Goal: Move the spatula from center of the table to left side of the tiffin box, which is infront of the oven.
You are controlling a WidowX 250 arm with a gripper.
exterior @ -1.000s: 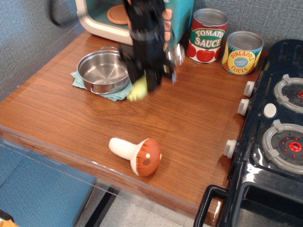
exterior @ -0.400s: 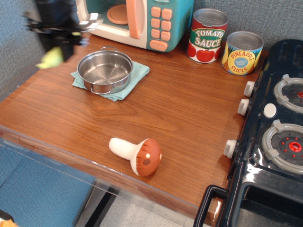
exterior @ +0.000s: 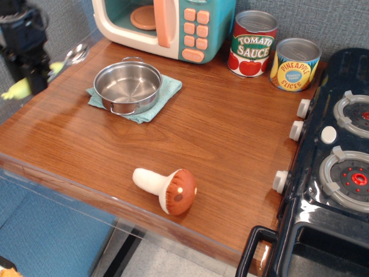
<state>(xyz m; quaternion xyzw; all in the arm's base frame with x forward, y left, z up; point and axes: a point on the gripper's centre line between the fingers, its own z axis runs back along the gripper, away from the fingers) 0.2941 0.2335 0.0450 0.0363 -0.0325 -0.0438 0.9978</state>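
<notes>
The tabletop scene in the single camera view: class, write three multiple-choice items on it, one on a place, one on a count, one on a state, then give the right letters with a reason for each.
1. Where is the spatula?
A. inside the tiffin box
B. held up at the table's left edge, left of the tiffin box
C. beside the mushroom

2. How many printed food cans stand at the back?
A. one
B. two
C. four

3. What is in the tiffin box?
A. nothing
B. the mushroom
C. a can

Answers:
1 B, the end effector carries it by the edge of the table.
2 B, the tomato sauce can and the pineapple slices can stand there.
3 A, its steel floor is bare, and the mushroom lies on the wood.
</notes>
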